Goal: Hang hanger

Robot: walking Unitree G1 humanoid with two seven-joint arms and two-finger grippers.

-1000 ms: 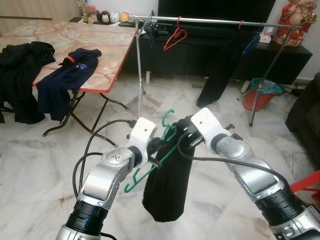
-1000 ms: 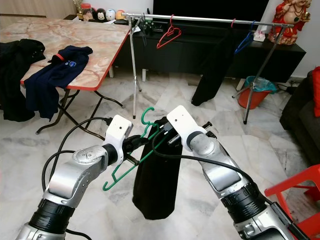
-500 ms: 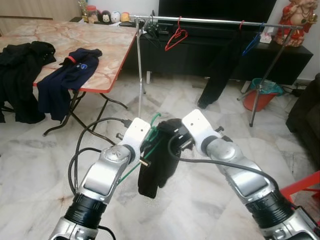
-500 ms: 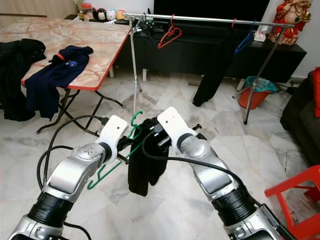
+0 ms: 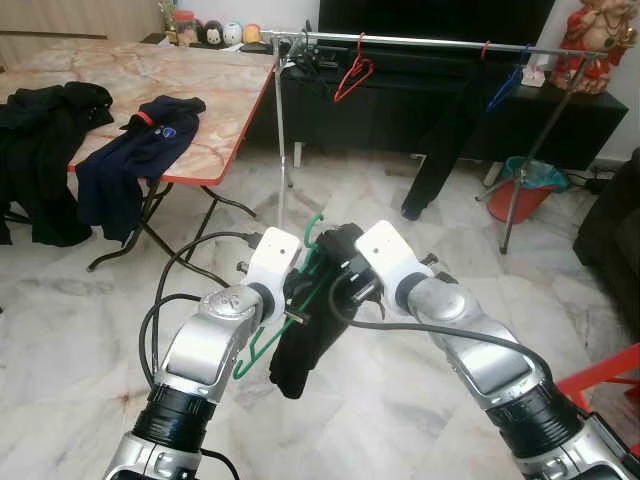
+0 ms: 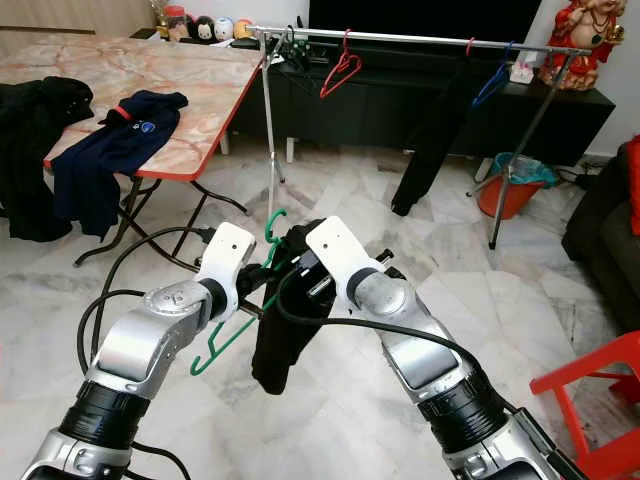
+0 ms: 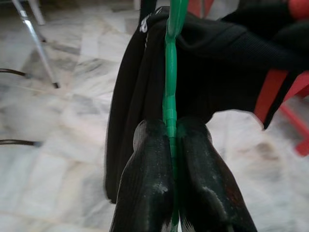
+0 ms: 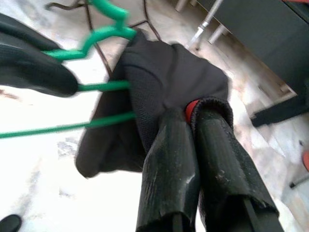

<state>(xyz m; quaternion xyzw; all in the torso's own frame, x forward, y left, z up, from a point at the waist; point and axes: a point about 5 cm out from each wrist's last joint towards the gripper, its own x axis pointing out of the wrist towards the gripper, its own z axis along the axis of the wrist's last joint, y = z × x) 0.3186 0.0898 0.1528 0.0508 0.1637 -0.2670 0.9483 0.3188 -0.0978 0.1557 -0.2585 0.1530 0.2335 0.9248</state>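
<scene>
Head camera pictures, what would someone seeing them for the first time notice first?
First, the two silver arms meeting low in the middle: the left gripper is shut on a green hanger, and the right gripper pinches the black garment draped over it. Behind stands a metal clothes rail with a red hanger, and to the left a marble-topped table with dark clothes.

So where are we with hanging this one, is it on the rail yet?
Not yet. Done: the black garment is draped on the green hanger. In hand: the left gripper is shut on the hanger's bar, and the right gripper pinches the cloth. Left: carry it to the clothes rail ahead, which already holds a red hanger, and hook it on.
</scene>
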